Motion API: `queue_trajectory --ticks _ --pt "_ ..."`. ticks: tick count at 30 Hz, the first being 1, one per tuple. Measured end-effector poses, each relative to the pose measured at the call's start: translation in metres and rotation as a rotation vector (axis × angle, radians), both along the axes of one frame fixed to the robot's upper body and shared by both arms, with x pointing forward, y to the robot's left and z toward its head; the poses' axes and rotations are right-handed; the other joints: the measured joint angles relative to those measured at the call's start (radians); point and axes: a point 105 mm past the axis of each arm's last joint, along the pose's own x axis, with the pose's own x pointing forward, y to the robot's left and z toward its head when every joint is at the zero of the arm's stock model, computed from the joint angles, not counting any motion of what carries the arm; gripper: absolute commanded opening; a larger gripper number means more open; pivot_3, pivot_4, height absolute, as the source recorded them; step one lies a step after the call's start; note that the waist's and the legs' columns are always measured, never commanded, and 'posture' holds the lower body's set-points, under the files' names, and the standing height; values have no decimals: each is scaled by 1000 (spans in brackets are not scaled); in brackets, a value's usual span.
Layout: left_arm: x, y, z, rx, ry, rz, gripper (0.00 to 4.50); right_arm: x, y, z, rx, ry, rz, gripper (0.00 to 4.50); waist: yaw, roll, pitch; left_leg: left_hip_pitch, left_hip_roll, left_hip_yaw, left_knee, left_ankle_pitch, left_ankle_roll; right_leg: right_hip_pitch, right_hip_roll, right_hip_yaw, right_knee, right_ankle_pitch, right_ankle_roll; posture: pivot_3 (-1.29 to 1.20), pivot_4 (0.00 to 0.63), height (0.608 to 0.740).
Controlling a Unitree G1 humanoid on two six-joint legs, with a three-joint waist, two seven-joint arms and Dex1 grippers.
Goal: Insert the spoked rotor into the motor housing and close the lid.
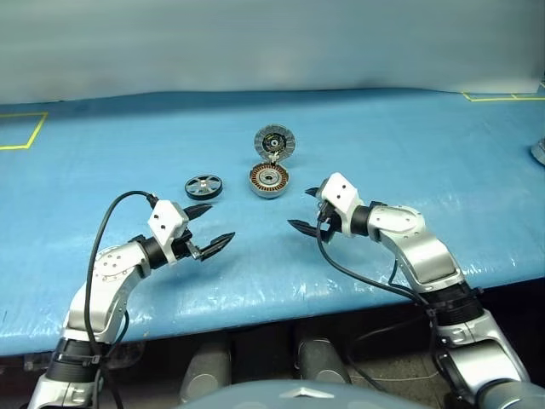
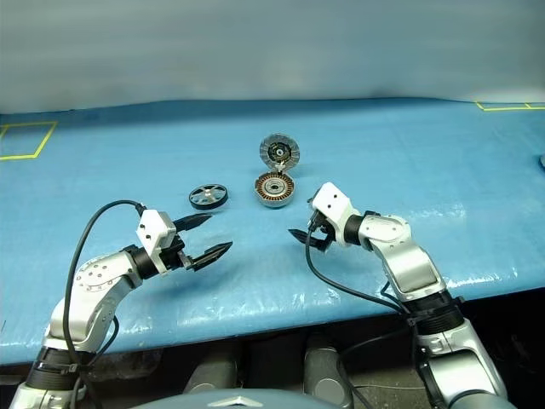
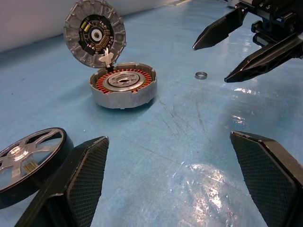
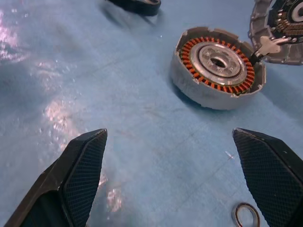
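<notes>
The motor housing, a short grey cup with copper windings, sits mid-table. Its lid stands hinged upright behind it, inner face toward me. The spoked rotor, black-rimmed with silver spokes, lies flat on the table just left of the housing. My left gripper hovers open and empty in front of the rotor, whose rim lies beside one of the fingers in the left wrist view. On the other side, my right gripper is open and empty, near and right of the housing.
A small metal ring lies on the blue table near the right gripper. Yellow tape marks the far left and far right corners. The table's front edge runs just below both arms.
</notes>
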Motion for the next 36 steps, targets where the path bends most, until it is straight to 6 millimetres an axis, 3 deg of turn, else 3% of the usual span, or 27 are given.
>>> queue_trajectory --ticks 5,9,13,19,29,36 --pt "-2 -4 -5 -10 14 -3 4462 21 0 15 -247 -89 116 4481 -11 0 0 1 0 3 0 0 0 -1 0 1 1 0 0 0 150 740" --pt "0 -8 -1 -30 -2 -7 4462 48 33 36 -396 -171 261 4481 -26 0 0 2 1 2 1 0 0 -1 0 0 2 1 0 0 150 740" --pt "0 -10 -1 -31 -7 -10 4462 64 59 24 -506 -147 355 4481 -23 0 0 1 0 1 -1 0 0 -1 0 0 1 6 -3 0 150 740" --pt "-5 -8 -8 -31 18 3 4462 83 65 13 -591 -102 354 4481 -22 0 1 -1 -1 1 -3 0 0 -5 -2 0 1 6 -3 0 150 740" --pt "-14 -4 -12 -29 30 37 4462 87 64 2 -613 -92 351 4481 -33 1 1 -1 -1 0 -5 1 -1 -6 -1 0 2 5 -4 0 150 740" --pt "-15 -4 -14 -28 43 45 4462 90 78 17 -598 -160 369 4481 -33 1 1 -1 -1 0 -5 1 -2 -6 -1 0 3 5 -4 0 150 740"
